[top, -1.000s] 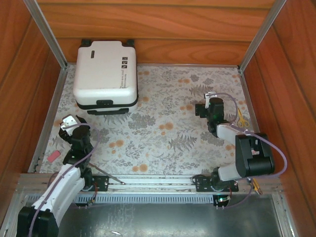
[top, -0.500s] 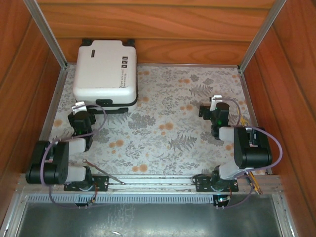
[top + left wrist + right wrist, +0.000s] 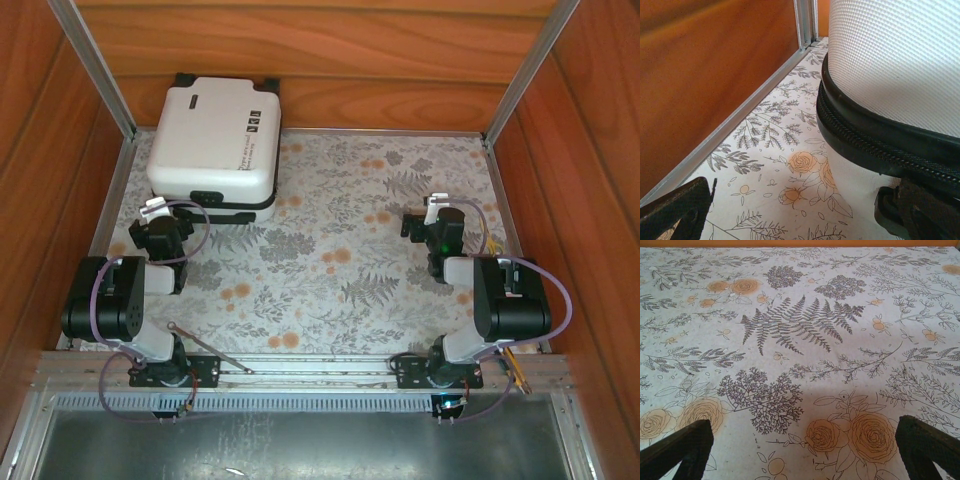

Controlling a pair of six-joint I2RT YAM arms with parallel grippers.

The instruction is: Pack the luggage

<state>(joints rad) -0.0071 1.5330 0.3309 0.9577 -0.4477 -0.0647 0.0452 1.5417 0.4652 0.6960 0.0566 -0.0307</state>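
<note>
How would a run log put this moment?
luggage: closed, far-left | left gripper: open, at its near edge | right gripper: open, over tablecloth

Floral-patterned table surface inside reddish wood-panelled walls

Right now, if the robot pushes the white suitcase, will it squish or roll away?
Probably no squishing: the suitcase has a hard-looking, bumpy shell. It lies flat on the table, wheels at its far end, so it would likely slide, not roll. Flat and wide, it seems unlikely to tip.
</note>
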